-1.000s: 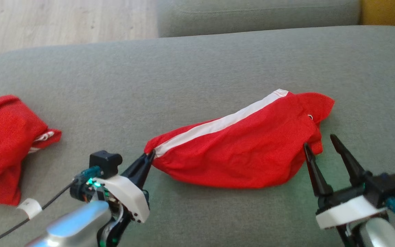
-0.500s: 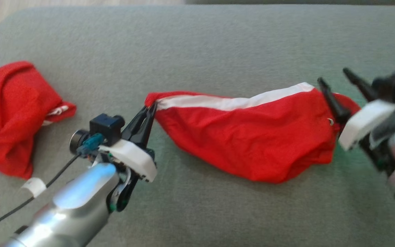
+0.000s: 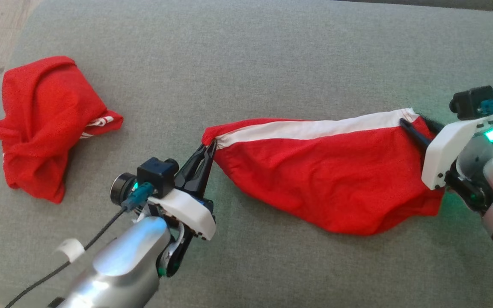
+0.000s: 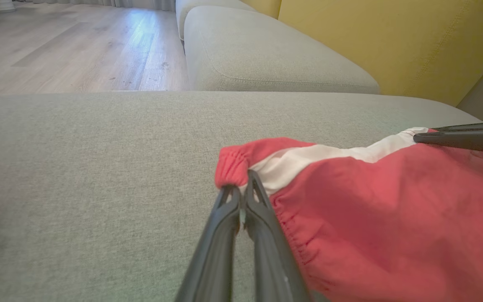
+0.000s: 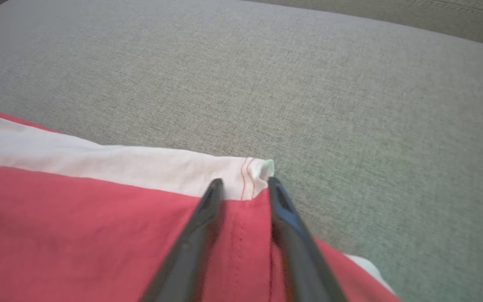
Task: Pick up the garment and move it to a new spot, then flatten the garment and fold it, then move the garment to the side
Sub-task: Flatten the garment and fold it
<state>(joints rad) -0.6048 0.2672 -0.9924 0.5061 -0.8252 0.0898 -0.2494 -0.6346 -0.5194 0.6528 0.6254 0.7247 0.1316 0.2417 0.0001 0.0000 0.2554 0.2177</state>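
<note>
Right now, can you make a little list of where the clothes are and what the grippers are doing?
surface: grey couch
middle: red shorts, white stripe, stretched out
left gripper: shut on shorts' gathered end
right gripper: jaws apart around the stripe's other end
far left: crumpled red cloth, untouched

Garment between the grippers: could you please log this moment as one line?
left gripper: shut on garment waistband corner | right gripper: open, astride hem corner | garment: lying on cushion
</note>
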